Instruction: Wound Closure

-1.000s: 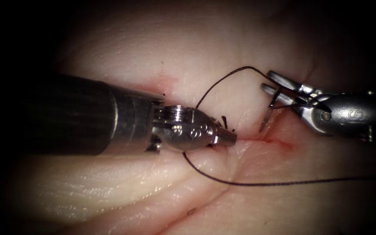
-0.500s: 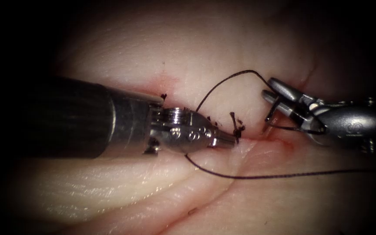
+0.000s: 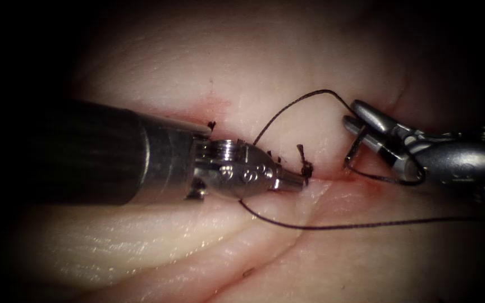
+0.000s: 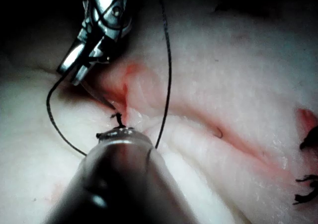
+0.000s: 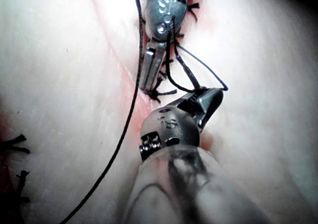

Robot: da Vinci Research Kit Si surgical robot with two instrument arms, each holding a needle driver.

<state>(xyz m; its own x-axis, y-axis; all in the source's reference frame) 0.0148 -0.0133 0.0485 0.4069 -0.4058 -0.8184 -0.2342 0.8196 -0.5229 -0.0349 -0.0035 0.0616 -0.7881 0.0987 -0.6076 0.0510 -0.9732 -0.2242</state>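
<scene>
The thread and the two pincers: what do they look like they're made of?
The thread looks like dark, matte, braided fibre: slightly fuzzy along its line, with frayed cut ends at the knot. The left pincer and right pincer look like polished metal, probably steel: silvery with bright glints. The right pincer holds the needle, which looks like thin dark metal.

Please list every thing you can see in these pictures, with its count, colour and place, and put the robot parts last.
tissue: one, pale pink, under everything.
cut: one, reddish, between both tools.
needle: one, dark, curved, held in the right tool, tip down at the cut.
thread: one, dark, looping above and below the cut.
knot ends: a few, dark, at the left tool's tip.
left tool: one, silver, shut, holding nothing visible.
right tool: one, silver, gripping the needle.
</scene>
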